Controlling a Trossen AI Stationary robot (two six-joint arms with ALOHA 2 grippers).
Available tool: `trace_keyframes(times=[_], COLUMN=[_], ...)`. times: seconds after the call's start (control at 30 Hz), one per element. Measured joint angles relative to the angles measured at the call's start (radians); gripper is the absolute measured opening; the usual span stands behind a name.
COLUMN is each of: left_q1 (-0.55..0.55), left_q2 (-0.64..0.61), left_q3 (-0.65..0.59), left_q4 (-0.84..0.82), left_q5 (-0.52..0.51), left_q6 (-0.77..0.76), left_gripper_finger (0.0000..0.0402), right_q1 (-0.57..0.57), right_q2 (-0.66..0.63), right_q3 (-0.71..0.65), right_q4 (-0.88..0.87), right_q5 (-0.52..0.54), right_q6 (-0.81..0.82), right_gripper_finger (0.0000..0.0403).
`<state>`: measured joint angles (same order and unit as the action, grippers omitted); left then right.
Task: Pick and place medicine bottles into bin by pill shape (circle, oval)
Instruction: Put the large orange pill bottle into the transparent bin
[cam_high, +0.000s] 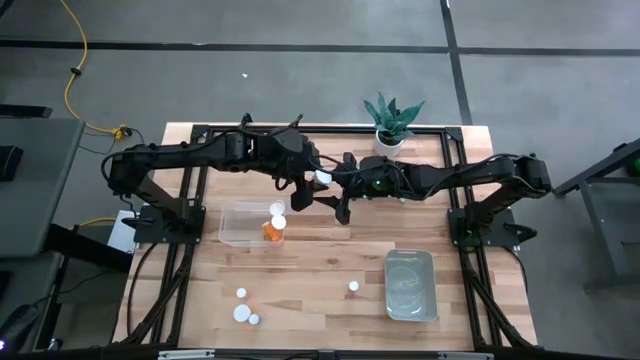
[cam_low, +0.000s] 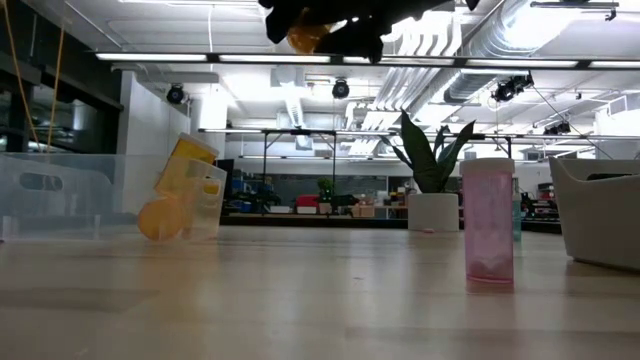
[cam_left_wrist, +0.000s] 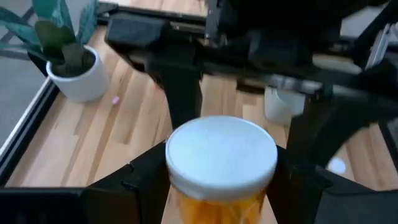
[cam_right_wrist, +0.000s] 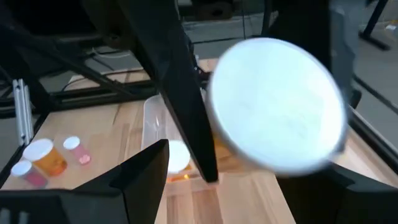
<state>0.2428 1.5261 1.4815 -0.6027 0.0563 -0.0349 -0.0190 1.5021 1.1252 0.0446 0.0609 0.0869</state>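
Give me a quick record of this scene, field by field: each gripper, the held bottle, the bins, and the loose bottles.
left gripper: shut on held bottle, raised mid-table
held bottle: orange, white cap
right gripper: open, facing the left one, right by the held bottle
left bin: clear, two bottles inside, one orange
right bin: grey, no bottle visible inside
loose bottles: three near the front left, one beside the right bin
plant: back edge
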Motion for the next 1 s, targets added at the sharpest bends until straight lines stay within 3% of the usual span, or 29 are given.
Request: trace_keyframes(times=[0.4,0.73,0.87,1.0], left_q1=[0.010,0.047,0.025,-0.020], left_q2=[-0.019,-0.119,-0.122,-0.121], left_q3=[0.000,-0.002,-0.013,-0.110], left_q4=[0.005,-0.089,-0.069,0.059], left_q5=[0.024,0.033,0.033,0.035], left_q6=[-0.041,-0.041,-0.041,-0.046], left_gripper_finger=[0.0213,0.0213,0.0213,0.0213], right_q1=[0.000,-0.004,-0.007,-0.007], right_q2=[0.001,-0.086,-0.129,-0.175], right_q3=[-0.001,0.002,0.002,0.002], right_q4=[0.053,-0.101,-0.117,-0.119], right_q5=[0.025,0.058,0.043,0.042], right_q6=[0.013,-0.095,-0.096,-0.096], right_gripper_finger=[0.0268,0.0268,0.0268,0.0268])
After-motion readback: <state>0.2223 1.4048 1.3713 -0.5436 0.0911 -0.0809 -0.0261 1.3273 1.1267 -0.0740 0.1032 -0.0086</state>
